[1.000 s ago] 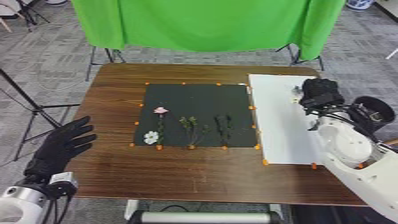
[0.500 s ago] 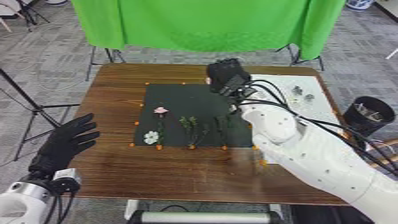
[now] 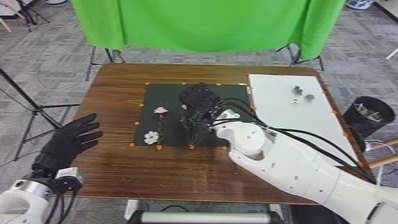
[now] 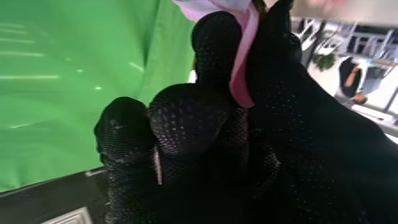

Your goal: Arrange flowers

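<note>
Pink bloom (image 4: 213, 6) is pinched by the right robot hand (image 3: 201, 97) over the dark mat (image 3: 169, 92), probably held lightly to spare its petals. One pink flower (image 3: 161, 110) and one white flower (image 3: 152, 135) lie there; three small pieces (image 3: 309, 97) dot the white sheet (image 3: 293, 130). The left robot hand (image 3: 67, 137) is spread.

No readable text (none anywhere).

On the table (image 3: 115, 100), a mat (image 3: 164, 95) just left of a sheet of paper (image 3: 311, 117). On the mat's left side, one flower (image 3: 152, 136) near the front, another (image 3: 161, 110) farther back, a sprig (image 3: 184, 121) to their right. On the paper's far half, three blooms (image 3: 298, 90). Behind the table, a curtain (image 3: 204, 25); to its right, a bin (image 3: 362, 127).
</note>
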Robot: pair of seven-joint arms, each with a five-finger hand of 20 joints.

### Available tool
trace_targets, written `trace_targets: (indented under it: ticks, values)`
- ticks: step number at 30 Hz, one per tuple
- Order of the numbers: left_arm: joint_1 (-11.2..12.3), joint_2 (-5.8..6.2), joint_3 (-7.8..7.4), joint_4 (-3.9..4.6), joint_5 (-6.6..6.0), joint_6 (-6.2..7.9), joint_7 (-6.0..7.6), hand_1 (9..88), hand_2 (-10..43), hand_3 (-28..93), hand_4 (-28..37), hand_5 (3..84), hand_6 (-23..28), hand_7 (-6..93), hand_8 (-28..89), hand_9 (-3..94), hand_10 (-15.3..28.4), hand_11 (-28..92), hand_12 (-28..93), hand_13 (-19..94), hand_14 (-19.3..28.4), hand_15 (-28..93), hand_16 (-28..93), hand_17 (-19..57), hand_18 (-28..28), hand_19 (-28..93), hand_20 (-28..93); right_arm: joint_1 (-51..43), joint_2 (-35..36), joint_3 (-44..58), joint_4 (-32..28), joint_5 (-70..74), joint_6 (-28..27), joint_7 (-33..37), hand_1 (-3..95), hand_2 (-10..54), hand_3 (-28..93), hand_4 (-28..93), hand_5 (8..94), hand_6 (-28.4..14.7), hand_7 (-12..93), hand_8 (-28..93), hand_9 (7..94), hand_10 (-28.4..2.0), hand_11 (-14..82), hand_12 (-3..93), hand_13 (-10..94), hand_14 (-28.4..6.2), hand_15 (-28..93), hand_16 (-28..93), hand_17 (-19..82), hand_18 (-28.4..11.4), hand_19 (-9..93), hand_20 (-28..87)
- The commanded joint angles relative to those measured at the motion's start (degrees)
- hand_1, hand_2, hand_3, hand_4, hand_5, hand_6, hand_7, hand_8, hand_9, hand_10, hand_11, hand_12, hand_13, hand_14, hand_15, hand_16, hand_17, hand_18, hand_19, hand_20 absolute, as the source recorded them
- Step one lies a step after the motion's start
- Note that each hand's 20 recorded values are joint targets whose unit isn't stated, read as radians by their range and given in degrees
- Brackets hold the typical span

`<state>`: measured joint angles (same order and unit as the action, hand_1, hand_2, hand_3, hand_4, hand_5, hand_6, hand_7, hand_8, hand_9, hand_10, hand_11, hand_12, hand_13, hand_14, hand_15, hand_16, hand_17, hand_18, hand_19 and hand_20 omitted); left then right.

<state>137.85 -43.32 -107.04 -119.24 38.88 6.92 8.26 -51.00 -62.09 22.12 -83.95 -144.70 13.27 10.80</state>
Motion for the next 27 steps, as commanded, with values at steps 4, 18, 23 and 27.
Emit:
trace_targets:
  ticks: [4,18,23,27]
  values:
    - [-0.32,0.25,0.53,0.10,0.34,-0.57,-0.52,24.9,1.4,70,-27.0,30.4,4.3,19.1,-11,25.9,12.9,22,14,21,16.6,33,-2,-9.4,22.7,46,6,2.69,-3.39,-3.46,2.81,-2.28,5.49,0.99,46.5,-9.5,87,-28,74.5,4.2,46,-5,92.3,-2.3,14.3,47.0,81,-1.4,68,30,45,-19.4,93,49]
    - [-0.92,0.44,0.92,0.27,0.38,-0.51,-0.50,24.9,1.5,70,-27.0,30.5,4.4,19.0,-11,26.0,12.9,22,14,21,16.7,33,-2,-9.5,22.8,46,6,2.71,-5.16,-3.79,5.17,-4.24,4.06,1.52,45.9,-9.5,85,-28,71.6,4.6,47,-4,90.5,-2.3,12.9,46.2,79,-1.5,69,30,43,-19.2,93,50]
    - [-0.69,0.45,0.76,0.19,0.30,-0.42,-0.43,24.9,1.5,70,-27.0,30.5,4.4,19.1,-11,26.0,12.9,22,14,21,16.7,33,-2,-9.4,22.7,46,6,2.90,-5.24,-4.02,5.34,-4.48,2.45,2.85,43.8,-9.5,85,-28,68.2,4.2,48,-4,88.0,-2.3,12.9,45.8,78,-1.4,70,30,42,-19.1,93,49]
    - [-0.96,0.51,1.06,0.30,0.20,-0.20,-0.18,24.9,1.5,70,-27.0,30.5,4.4,19.0,-11,26.0,12.9,22,14,21,16.7,33,-1,-9.4,22.7,46,6,2.47,-5.05,-3.38,5.24,-4.34,1.38,3.13,42.5,-9.5,85,-28,66.8,3.8,48,-4,86.6,-2.4,13.1,45.4,77,-1.6,70,30,41,-19.1,93,48]
